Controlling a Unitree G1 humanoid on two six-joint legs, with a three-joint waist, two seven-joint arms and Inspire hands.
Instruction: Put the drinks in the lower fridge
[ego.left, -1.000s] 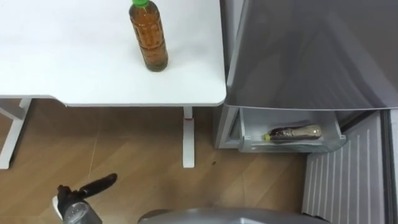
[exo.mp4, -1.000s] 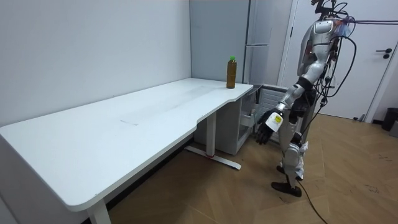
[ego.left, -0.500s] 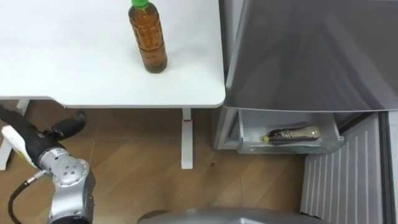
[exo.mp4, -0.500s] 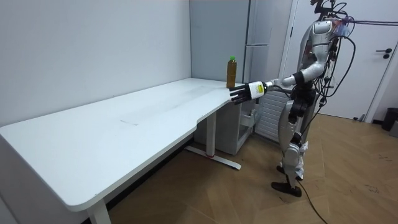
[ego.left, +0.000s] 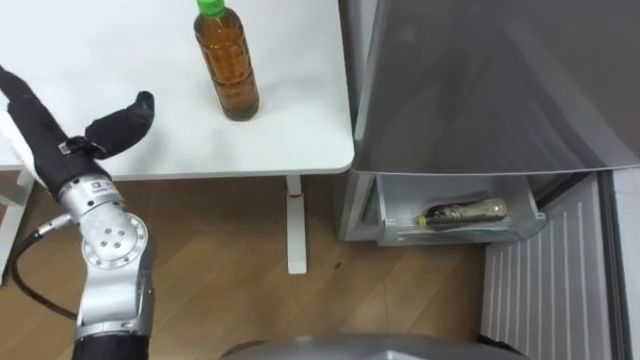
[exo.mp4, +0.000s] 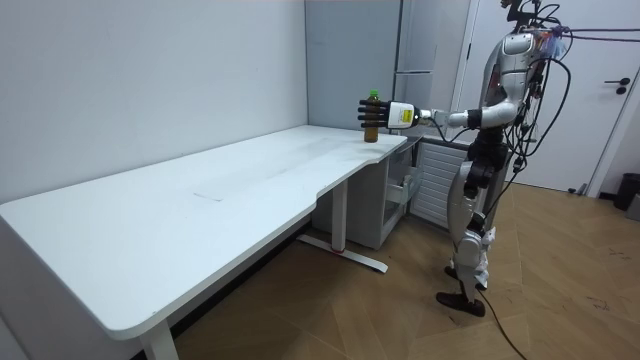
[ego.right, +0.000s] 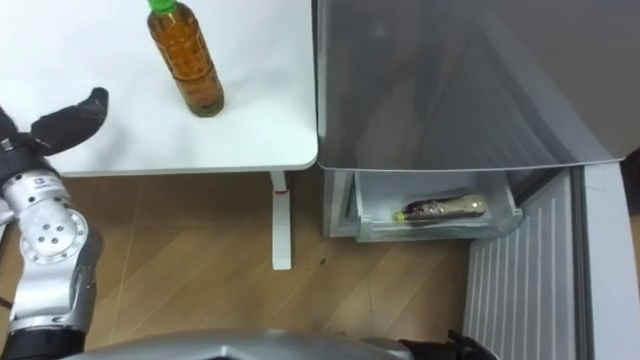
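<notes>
tea bottle (ego.left: 225, 65) upright on table (ego.left: 290, 130) | left hand (ego.left: 55, 140) left of it, apart

amber bottle (ego.left: 226, 75) with green cap (ego.left: 210, 6), white table (ego.left: 295, 125), grey fridge (ego.left: 480, 90).

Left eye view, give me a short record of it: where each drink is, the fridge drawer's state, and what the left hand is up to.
tea bottle: upright, green cap, on the table near the edge by the fridge
second bottle: lying on its side in the lower drawer
lower drawer: pulled open
left hand: open, over the table, left of the tea bottle, not touching it
left to do: tea bottle not yet in the fridge
</notes>
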